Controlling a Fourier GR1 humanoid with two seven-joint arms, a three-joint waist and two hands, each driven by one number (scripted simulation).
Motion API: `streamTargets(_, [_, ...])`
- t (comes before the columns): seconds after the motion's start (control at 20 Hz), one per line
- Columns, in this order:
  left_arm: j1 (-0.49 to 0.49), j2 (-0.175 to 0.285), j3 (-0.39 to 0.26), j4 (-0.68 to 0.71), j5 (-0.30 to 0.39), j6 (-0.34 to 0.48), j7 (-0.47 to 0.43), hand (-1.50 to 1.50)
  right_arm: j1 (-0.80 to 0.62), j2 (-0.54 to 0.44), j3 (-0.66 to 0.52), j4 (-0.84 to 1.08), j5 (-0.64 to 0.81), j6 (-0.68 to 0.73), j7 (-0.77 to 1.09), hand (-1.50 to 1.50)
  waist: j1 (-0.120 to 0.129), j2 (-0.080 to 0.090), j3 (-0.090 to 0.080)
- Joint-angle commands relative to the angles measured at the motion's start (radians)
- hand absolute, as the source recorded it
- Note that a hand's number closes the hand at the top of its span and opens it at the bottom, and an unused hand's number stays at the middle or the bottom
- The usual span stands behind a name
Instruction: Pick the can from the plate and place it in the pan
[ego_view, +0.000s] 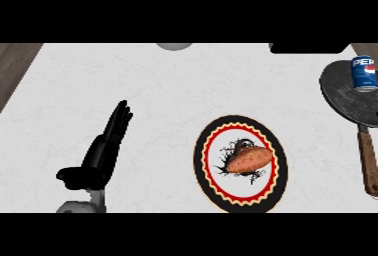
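Here we see the blue can (364, 73), lettered "PEP", sitting in the dark pan (341, 97) at the right edge. Our left hand (109, 137) holds nothing, fingers straight; white counter (159, 80) spreads between it and the plate (209, 145).

The white counter (162, 85) bears a plate (200, 165) near its middle. A dark pan (339, 96) lies by the right edge, well apart from it.

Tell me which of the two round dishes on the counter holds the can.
The dark pan at the right edge, with the wooden handle: the blue can is in it. The patterned plate in the middle holds only a sweet potato.
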Motion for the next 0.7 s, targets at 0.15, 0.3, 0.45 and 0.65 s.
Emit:
streamTargets(0.15, [-0.05,0.005,0.05,0.024,0.023,-0.009,0.021,0.0,0.132,0.14,0.098,-0.191,-0.068,0.026,-0.027,-1.5,-0.014,-0.005,-0.002])
streamTargets(0.3, [0.059,-0.002,-0.015,-0.105,-0.013,-0.004,0.058,0.0,0.211,0.163,0.154,-0.356,-0.106,0.041,0.076,-1.5,-0.009,-0.006,-0.002])
streamTargets(0.45, [0.015,0.002,0.035,0.017,0.008,-0.034,-0.033,0.0,0.204,0.111,0.203,-0.316,-0.136,0.031,0.113,-1.5,-0.002,-0.001,-0.001])
streamTargets(0.65, [-0.016,0.011,0.062,0.011,0.011,-0.03,-0.004,0.0,0.325,0.252,0.286,-0.615,-0.124,-0.01,0.231,-1.5,-0.013,-0.004,-0.003])
